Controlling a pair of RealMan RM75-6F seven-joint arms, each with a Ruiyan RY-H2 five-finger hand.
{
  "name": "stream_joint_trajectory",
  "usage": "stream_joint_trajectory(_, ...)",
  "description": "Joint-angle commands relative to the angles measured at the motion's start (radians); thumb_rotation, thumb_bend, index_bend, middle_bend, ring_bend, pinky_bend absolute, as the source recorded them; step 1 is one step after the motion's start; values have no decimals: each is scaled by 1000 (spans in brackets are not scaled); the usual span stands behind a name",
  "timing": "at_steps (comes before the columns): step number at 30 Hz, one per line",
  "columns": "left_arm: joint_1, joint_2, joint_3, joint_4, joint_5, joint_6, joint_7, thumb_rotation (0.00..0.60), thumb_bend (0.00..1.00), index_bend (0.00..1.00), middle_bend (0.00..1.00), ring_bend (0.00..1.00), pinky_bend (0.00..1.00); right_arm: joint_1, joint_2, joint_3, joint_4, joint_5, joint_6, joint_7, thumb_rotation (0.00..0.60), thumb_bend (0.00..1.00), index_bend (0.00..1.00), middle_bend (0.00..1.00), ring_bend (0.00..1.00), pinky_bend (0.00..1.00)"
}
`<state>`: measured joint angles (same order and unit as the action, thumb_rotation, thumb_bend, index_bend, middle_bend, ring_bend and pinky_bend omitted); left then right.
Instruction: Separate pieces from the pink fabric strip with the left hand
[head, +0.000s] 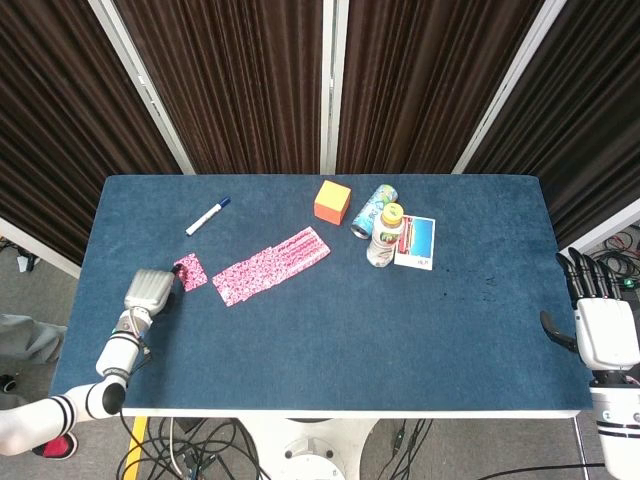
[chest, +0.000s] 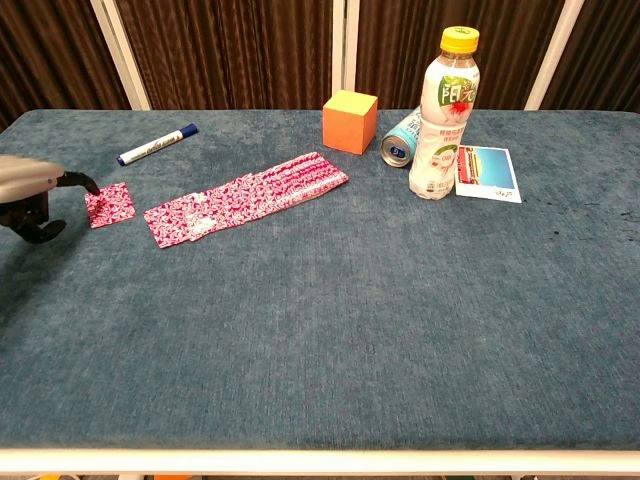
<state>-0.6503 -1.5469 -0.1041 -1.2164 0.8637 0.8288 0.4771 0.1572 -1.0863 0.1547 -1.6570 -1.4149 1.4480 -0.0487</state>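
Observation:
The pink patterned fabric strip (head: 271, 265) (chest: 246, 196) lies slantwise on the blue table, left of centre. One small square pink piece (head: 190, 271) (chest: 109, 203) lies apart from it, a short gap to the left. My left hand (head: 150, 291) (chest: 28, 191) sits at the table's left edge, one fingertip (chest: 91, 186) curled down at the piece's left corner, thumb apart below, nothing pinched. My right hand (head: 598, 328) hangs beyond the table's right edge with fingers spread and nothing in it; the chest view does not show it.
A blue-capped white marker (head: 207, 216) (chest: 157, 145) lies behind the piece. An orange cube (head: 332, 201) (chest: 350, 121), a can on its side (head: 372, 210), an upright bottle (head: 385, 235) (chest: 444, 101) and a picture card (head: 416, 242) (chest: 487, 172) stand at the back centre-right.

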Motion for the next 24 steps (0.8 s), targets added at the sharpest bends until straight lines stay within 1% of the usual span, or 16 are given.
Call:
stream_joint_trajectory(1,6,13,-3,-49,38,35,-19,600,537,160,999,973,961,0,-1,-1,5,2,-2,5,600,246,0,0,0,0)
stream_joint_trajectory(5,9,26,10,-133,85,52,-29,600,537,159,999,973,962,1,-5,-2,14,6,-7,14,600,246,0,0,0,0)
stream_joint_trajectory(10,-1,16,26,-191,106,48,-18,600,555,159,999,973,961,-1,-6,-4,21,5,-6,28,600,243,0,0,0,0)
stream_joint_trajectory(18,-30,-37,25,-160,82,44,25,600,562,159,999,973,961,-15,3,-4,33,10,8,51,600,242,0,0,0,0)
stream_joint_trajectory(24,-41,-54,32,-135,26,35,65,600,564,159,999,973,961,-20,4,-5,52,13,7,75,600,242,0,0,0,0)
